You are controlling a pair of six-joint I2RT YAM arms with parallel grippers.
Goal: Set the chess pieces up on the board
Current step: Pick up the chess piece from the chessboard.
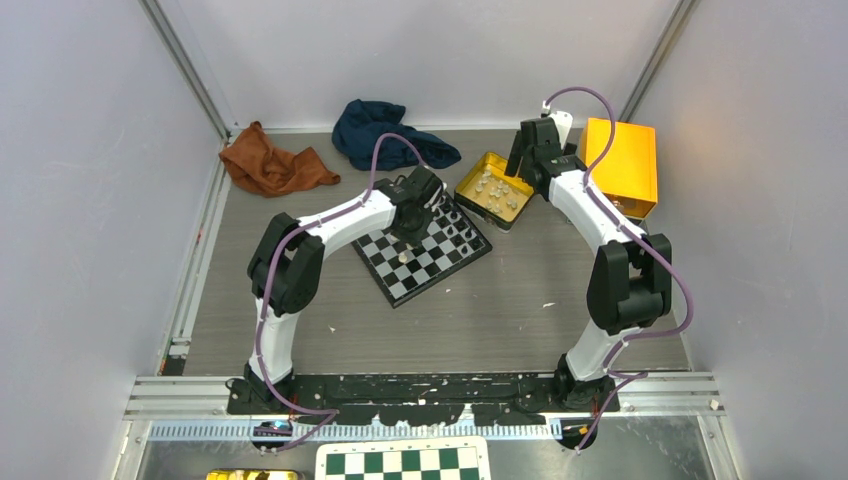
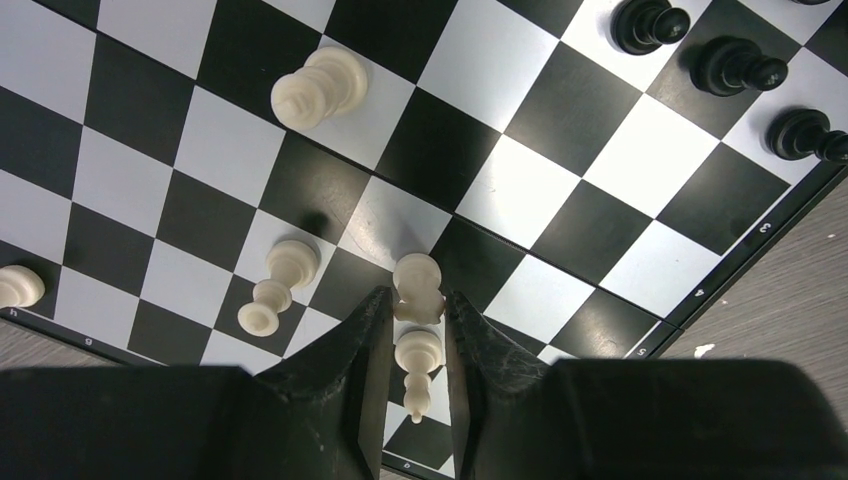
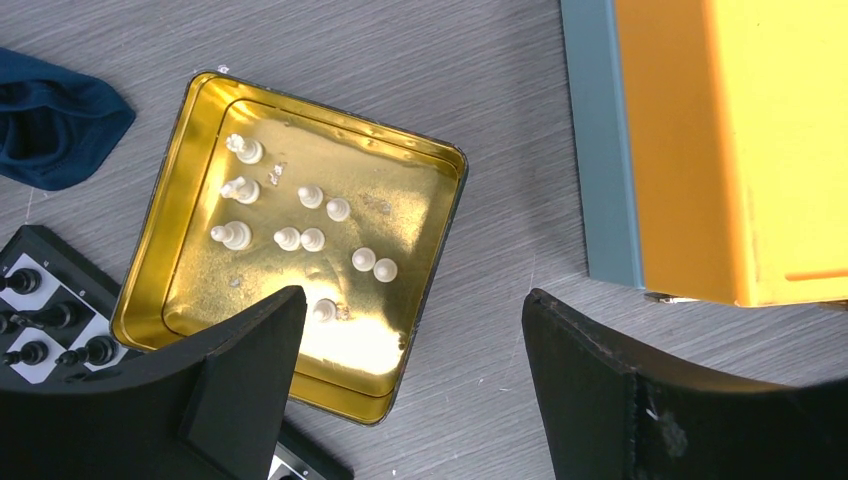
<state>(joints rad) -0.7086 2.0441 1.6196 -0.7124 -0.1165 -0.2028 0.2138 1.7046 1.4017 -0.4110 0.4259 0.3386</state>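
The board lies tilted at the table's middle, with black chess pieces along its far right edge. My left gripper hangs low over the board's far left part. Its fingertips press both sides of a small white piece, and a second white piece shows in the gap behind it. Other white pieces stand nearby, and black ones sit at the far corner. My right gripper is open and holds nothing. It hovers by a gold tin holding several white pieces.
A yellow box stands right of the tin. A blue cloth and a brown cloth lie at the back of the table. A green-and-white checkered sheet lies below the arm bases.
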